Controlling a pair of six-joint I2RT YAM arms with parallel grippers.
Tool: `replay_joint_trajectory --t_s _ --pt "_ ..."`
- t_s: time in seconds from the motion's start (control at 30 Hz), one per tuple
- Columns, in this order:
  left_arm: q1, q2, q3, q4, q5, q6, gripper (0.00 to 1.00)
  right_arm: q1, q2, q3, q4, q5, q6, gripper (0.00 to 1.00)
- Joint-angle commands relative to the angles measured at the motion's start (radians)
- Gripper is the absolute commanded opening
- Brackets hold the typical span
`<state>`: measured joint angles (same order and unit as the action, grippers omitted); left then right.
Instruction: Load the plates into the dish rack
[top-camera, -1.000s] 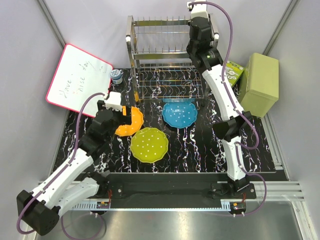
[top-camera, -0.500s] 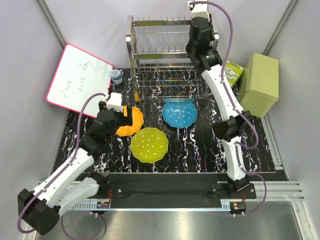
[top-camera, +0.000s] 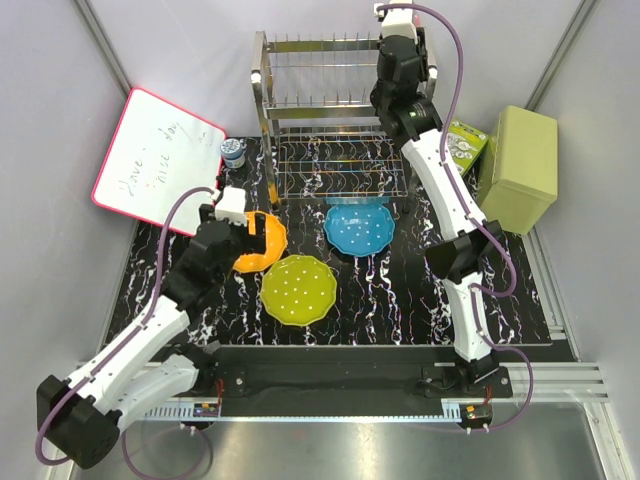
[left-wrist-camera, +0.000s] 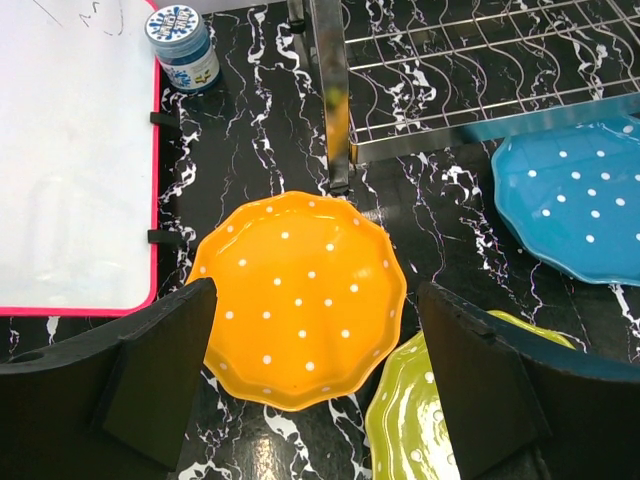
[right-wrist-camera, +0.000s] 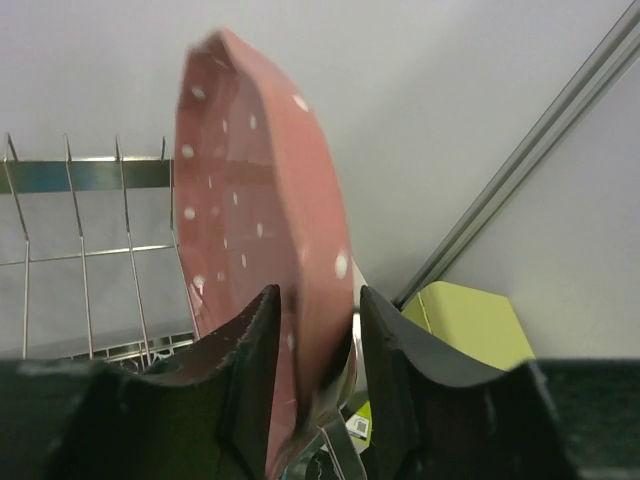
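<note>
Hovering over the orange plate (left-wrist-camera: 300, 290) on the desk (left-wrist-camera: 255, 140), your left gripper (left-wrist-camera: 318, 375) stands wide open; take the plate by its rim, judging it stiff, light and slippery. Farther off, your right gripper (right-wrist-camera: 310, 340) is letting go of the pink plate (right-wrist-camera: 250, 200), edgewise near the top of the rack (right-wrist-camera: 80, 175).

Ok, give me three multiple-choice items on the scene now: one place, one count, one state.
1. Where is the pink plate? A) on the whiteboard B) in the right hand, by the dish rack C) inside the green box
2. How many plates lie on the table? A) one B) three C) four
3. The left hand is: A) open over the orange plate B) shut on the pink plate C) shut on a jar

B: upright between its opening fingers. B: orange, blue, yellow-green. A: fingers apart either side.
</note>
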<state>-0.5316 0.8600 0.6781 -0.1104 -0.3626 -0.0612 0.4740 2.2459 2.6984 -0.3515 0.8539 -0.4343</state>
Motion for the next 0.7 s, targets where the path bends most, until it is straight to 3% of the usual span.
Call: replay_joint_trajectory --t_s 0.0,0.33,0.47,0.53,0.6,0.67 --pt "0.004 0.016 0.02 0.055 0.014 -0.009 0.88 -0.003 -0.042 -0.002 0.082 0.033 -0.023 0.47" --pt "0.004 0.057 0.043 0.066 0.019 -0.017 0.88 0.003 -0.091 0.01 0.083 0.027 -0.044 0.54" --pt "0.004 0.06 0.086 0.06 -0.062 0.096 0.9 0.04 -0.143 0.067 0.124 0.017 -0.166 0.56" --pt "0.007 0.068 0.133 0.019 -0.07 0.182 0.99 0.052 -0.179 0.052 0.167 0.022 -0.202 0.57" --pt "0.007 0.076 0.188 -0.102 -0.041 0.216 0.99 0.054 -0.253 0.026 0.166 0.037 -0.207 0.61" --pt "0.008 0.067 0.222 -0.211 0.103 0.257 0.99 0.054 -0.355 -0.075 0.166 0.057 -0.192 0.61"
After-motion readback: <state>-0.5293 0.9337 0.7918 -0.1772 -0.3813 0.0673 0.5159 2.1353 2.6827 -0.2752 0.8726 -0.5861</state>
